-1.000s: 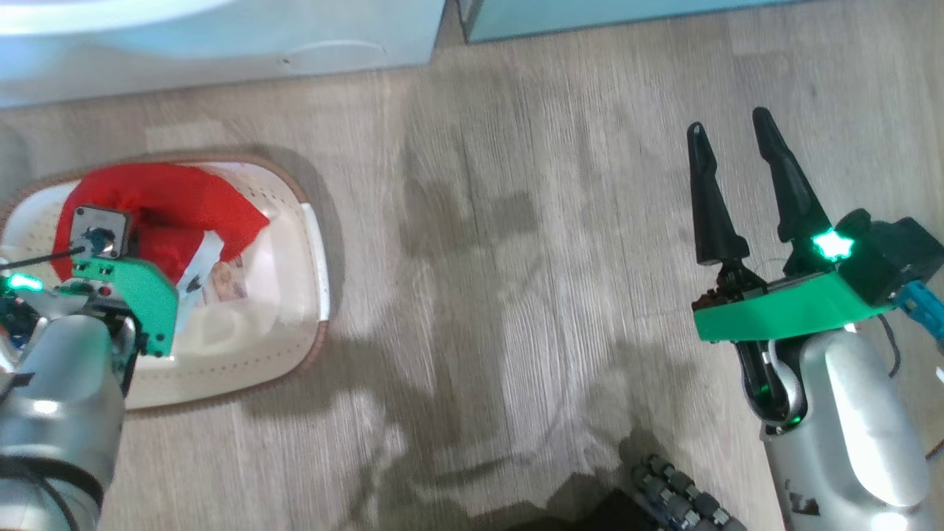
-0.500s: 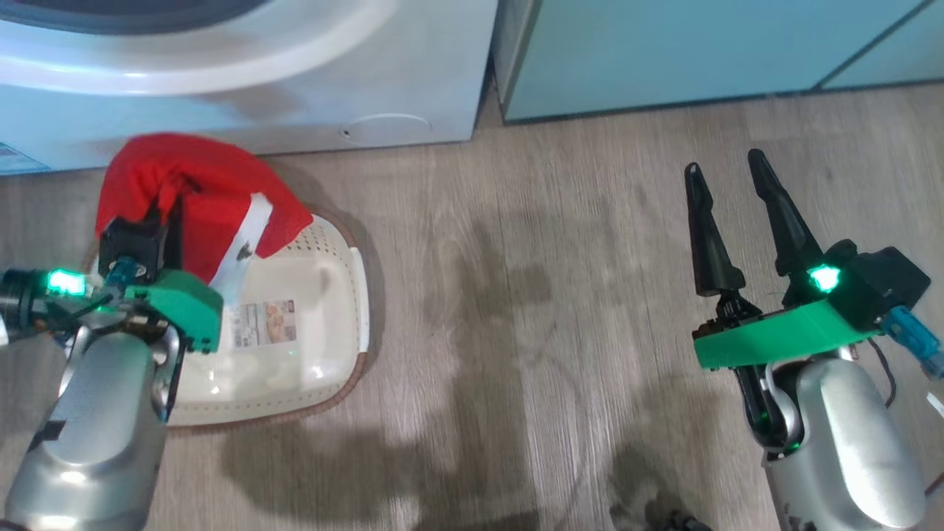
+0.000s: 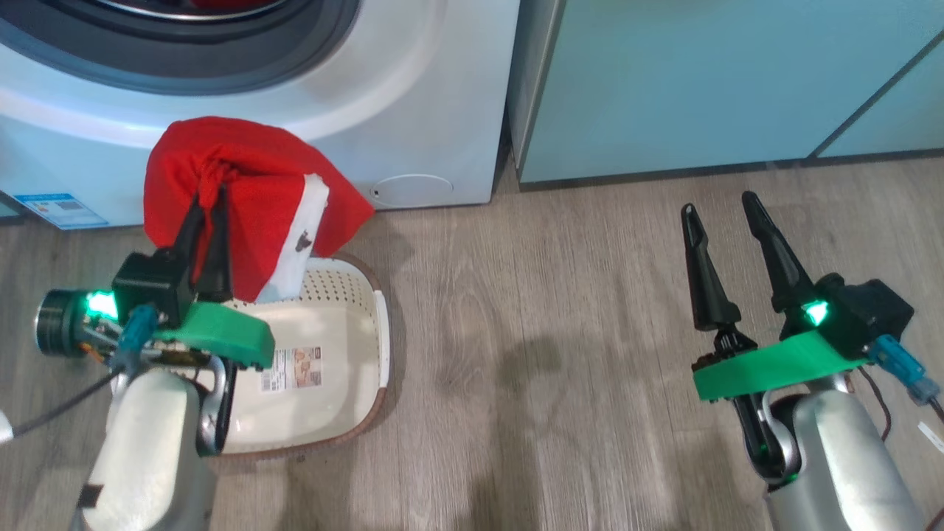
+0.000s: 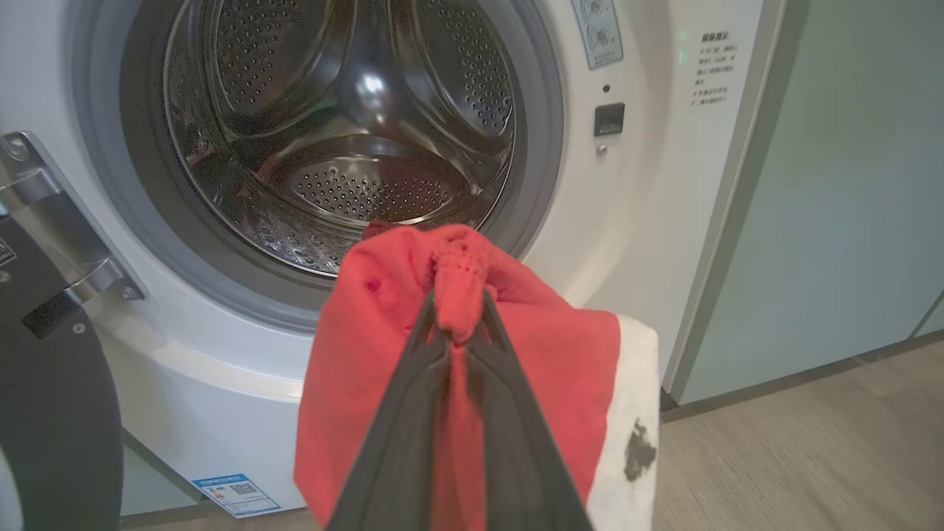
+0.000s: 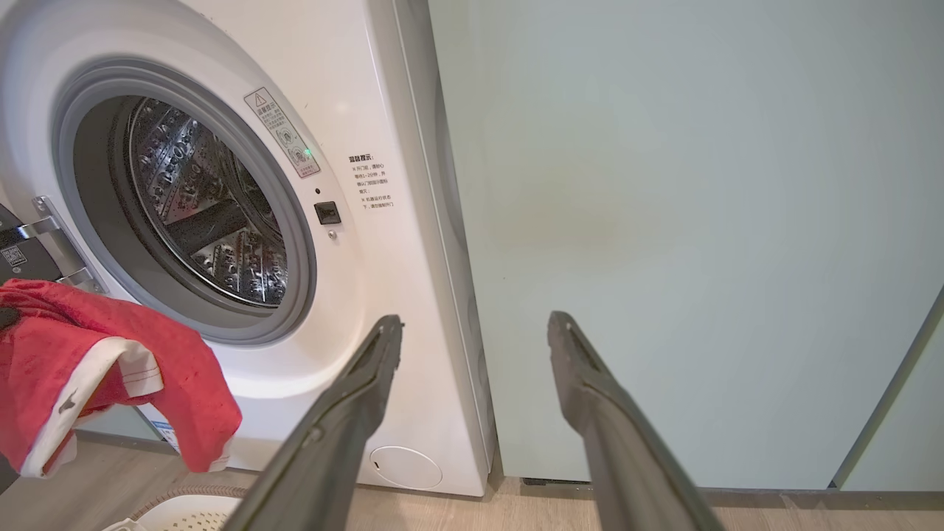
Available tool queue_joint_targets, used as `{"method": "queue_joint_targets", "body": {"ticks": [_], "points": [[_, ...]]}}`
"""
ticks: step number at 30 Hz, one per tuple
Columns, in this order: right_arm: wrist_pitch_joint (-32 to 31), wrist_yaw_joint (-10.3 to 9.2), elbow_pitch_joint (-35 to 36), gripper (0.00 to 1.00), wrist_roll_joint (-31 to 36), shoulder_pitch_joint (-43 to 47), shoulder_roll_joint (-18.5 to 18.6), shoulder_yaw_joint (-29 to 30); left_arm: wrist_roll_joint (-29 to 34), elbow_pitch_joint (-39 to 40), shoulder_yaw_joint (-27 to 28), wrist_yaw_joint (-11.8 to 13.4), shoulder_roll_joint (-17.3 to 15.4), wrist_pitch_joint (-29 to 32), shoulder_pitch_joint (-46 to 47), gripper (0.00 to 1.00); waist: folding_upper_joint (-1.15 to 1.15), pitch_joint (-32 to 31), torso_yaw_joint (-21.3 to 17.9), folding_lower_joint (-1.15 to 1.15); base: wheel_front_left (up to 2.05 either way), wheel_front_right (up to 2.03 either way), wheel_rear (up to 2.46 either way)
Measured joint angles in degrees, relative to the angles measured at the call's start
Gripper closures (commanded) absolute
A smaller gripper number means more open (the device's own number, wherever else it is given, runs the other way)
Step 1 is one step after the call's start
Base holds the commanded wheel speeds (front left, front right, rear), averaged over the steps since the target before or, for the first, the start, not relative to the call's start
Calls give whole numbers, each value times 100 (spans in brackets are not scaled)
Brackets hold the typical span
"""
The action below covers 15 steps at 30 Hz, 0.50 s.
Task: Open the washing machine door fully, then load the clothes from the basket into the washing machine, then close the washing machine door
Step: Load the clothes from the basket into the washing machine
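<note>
Left gripper (image 3: 210, 193) is pinching the clothes (image 3: 265, 192) above the basket (image 3: 381, 332). My right gripper (image 3: 718, 204) is hanging wide open, empty.

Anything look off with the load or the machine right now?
One thing: the white trim of the red clothes, pinched in the left end effector, carries a dark smudge. Otherwise nothing stands out.

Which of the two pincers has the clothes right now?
The left pincer: it is shut on the red and white clothes. The right pincer stands open and empty.
</note>
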<state>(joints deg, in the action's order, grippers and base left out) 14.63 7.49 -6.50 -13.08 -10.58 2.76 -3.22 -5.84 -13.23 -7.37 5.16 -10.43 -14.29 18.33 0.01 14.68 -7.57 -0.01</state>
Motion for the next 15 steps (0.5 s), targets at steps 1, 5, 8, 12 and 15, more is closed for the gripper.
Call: {"method": "queue_joint_targets", "body": {"ticks": [1, 5, 8, 12, 15], "points": [[0, 0, -1, 0, 0, 19, 0, 3, 10, 111, 32, -23, 54, 1, -69, 100, 0, -37, 2, 0, 0, 0, 0], [0, 0, -4, 0, 0, 137, -1, 48, 81, 554, 194, -147, 287, 0, -331, 100, 0, -159, 20, 0, 0, 0, 0], [0, 0, -3, 0, 0, 198, 0, 114, 125, 786, 246, -233, 400, 0, -555, 100, 0, -246, 38, 0, 0, 0, 0], [0, 0, -4, 0, 1, 213, -1, 137, 149, 873, 371, -348, 528, 0, -842, 100, 0, -350, 54, 0, 0, 0, 0], [0, 0, -4, 0, 1, 226, -1, 153, 210, 890, 390, -414, 579, 0, -954, 100, 0, -409, 63, 0, 0, 0, 0]]}}
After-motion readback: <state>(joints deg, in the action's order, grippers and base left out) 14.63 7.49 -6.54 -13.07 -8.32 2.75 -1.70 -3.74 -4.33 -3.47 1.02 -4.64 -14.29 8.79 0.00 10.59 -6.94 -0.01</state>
